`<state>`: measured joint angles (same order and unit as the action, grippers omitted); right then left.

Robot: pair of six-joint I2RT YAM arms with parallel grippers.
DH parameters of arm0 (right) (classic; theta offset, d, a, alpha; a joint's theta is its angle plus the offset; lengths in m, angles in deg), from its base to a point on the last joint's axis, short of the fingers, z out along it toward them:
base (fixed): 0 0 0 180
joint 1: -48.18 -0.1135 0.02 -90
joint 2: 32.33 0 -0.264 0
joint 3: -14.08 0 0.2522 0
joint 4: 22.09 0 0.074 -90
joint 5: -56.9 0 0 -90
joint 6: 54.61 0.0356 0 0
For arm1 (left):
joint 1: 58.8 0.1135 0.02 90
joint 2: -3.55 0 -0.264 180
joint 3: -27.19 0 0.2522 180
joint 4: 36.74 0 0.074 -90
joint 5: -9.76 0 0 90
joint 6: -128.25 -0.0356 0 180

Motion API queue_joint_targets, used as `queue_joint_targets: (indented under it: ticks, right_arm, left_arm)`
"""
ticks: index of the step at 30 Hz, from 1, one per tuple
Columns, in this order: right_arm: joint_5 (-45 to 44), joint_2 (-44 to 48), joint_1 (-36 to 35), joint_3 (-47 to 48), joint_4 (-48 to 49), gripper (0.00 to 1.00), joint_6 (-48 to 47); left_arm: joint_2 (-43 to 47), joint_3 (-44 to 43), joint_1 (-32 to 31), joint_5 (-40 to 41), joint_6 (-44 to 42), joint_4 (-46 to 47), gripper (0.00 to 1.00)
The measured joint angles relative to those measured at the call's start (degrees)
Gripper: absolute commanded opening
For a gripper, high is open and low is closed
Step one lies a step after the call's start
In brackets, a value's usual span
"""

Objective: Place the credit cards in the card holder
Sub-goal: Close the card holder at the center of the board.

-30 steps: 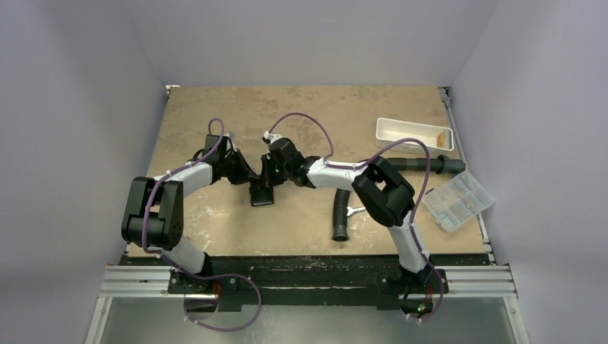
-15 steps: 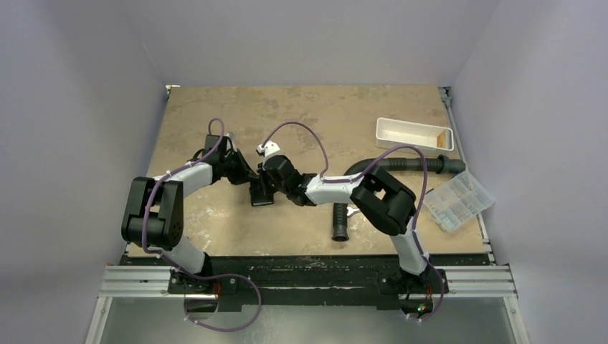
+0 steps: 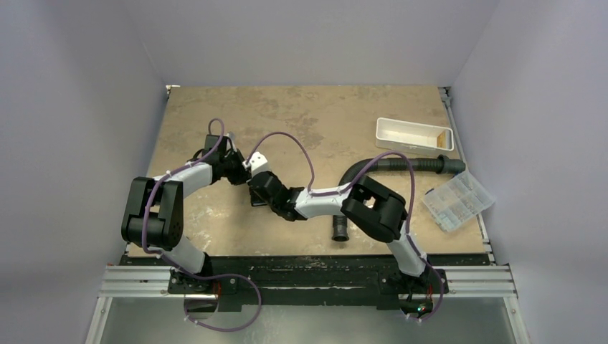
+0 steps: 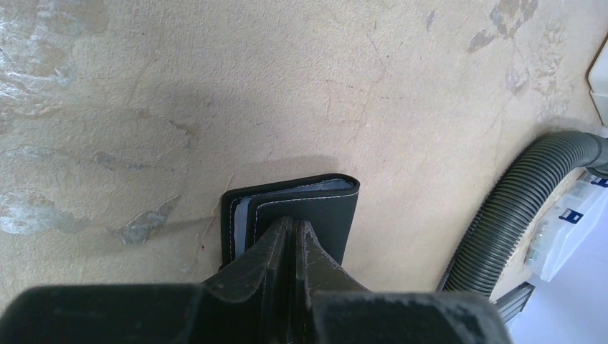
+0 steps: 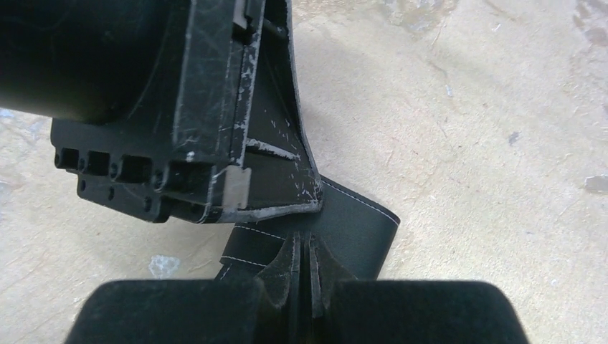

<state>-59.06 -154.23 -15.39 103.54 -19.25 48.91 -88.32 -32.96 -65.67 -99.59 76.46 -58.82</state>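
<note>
Moved since a second ago: the right arm swung its wrist in toward the near edge, so the right gripper now sits right up against the left gripper. The left arm hasn't budged.
Left gripper: closed up tight, with nothing between the fingers that I can see. Its tips rest on the far edge of the small flat black folding card holder. Looks like it's pinning the holder to the mottled tan desk so it can't slide.
Right gripper: also closed and empty-looking, tips touching the holder's cover just ahead of it, right under the left gripper's finger. My guess is it's pressing the flap down or nudging something in.
Credit cards: the thin greyish credit cards show only as pale edges between the covers, just ahead and left of the left gripper's tips. So some seem to be in already. Can't spot a tan one anywhere.
Off to the side: a grey corrugated plastic hose, well right of the left gripper, not involved.
Task status: feels like the finishing stage, but that's just my read.
</note>
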Motion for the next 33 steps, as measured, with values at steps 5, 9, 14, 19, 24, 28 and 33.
queue_joint_targets:
  ticks: [5, 9, 14, 19, 24, 28, 33]
  right_arm:
    - [-5.0, -1.3, -1.7, 0.5, 1.3, 0.0, -1.7]
    - [-6.6, -1.5, -2.7, 0.3, 2.1, 0.0, -3.5]
    - [-4.9, -1.3, -3.2, -0.2, 2.9, 0.0, -6.0]
    - [4.1, 0.1, -1.0, -1.5, 3.4, 0.0, -6.6]
    - [17.1, 1.5, 4.3, -2.9, 3.4, 0.0, 0.7]
    - [30.1, 1.4, 9.9, -2.9, 3.0, 0.0, 9.7]
    - [36.5, 1.3, 12.2, -3.1, 2.4, 0.0, 16.4]
  left_arm:
    - [0.1, 0.0, 0.0, 0.0, -0.2, 0.0, 0.0]
    - [0.4, 0.0, 0.0, 0.0, -0.4, -1.0, 0.0]
    - [0.7, 0.0, 0.0, 0.0, -0.6, -2.1, 0.0]
    - [0.9, 0.0, 0.0, -0.2, -0.8, -2.8, 0.0]
    - [0.9, 0.0, 0.0, -0.2, -0.9, -2.8, 0.0]
    - [0.9, 0.0, 0.0, -0.2, -0.9, -2.8, 0.0]
    - [0.9, 0.0, 0.0, -0.3, -1.0, -2.8, 0.0]
